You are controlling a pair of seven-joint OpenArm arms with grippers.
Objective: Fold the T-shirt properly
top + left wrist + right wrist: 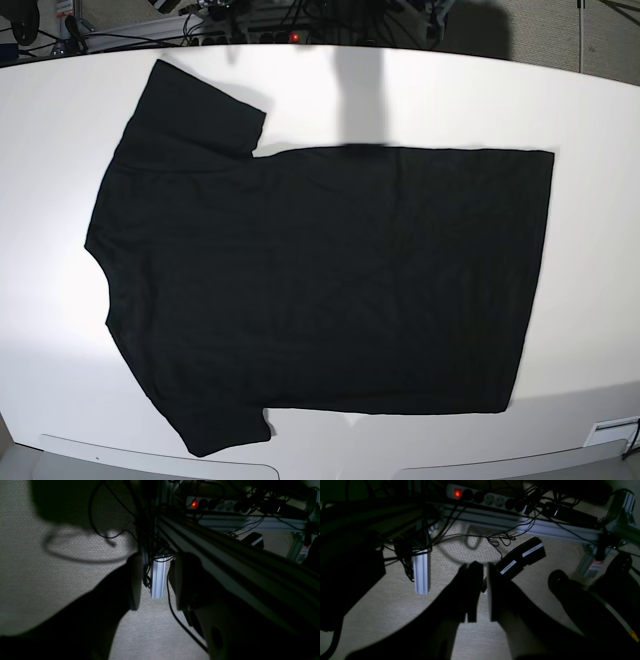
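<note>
From the left wrist view we look down past the table's edge at a woven beige carpet [50, 585], with aluminium framing [225, 562], loose cables and a power strip [217, 505] whose switch glows red. The left gripper [155, 580] is in shadow with its jaws set apart and nothing between them. No cloth appears here.

From the right wrist view we see the same carpet, the power strip [485, 497], a short aluminium post [421, 572] and a dark box with white labels [522, 556] lying on the floor. The right gripper [481, 592] shows only a narrow slit between its fingers, and we see nothing in it; we judge it nearly closed and empty.

From the base view we see the T-shirt [320, 280] spread flat on the white table [590, 100], plain black side up, collar end towards the left of the picture, hem towards the right, both sleeves out. Only the ends of both arms are in this view, at the top edge. We judge the task barely begun: the shirt is laid out and fairly smooth, but no fold is made, so the sleeves and body remain to be folded. The tabletop is smooth and brightly lit, with cables and equipment along its far edge.
</note>
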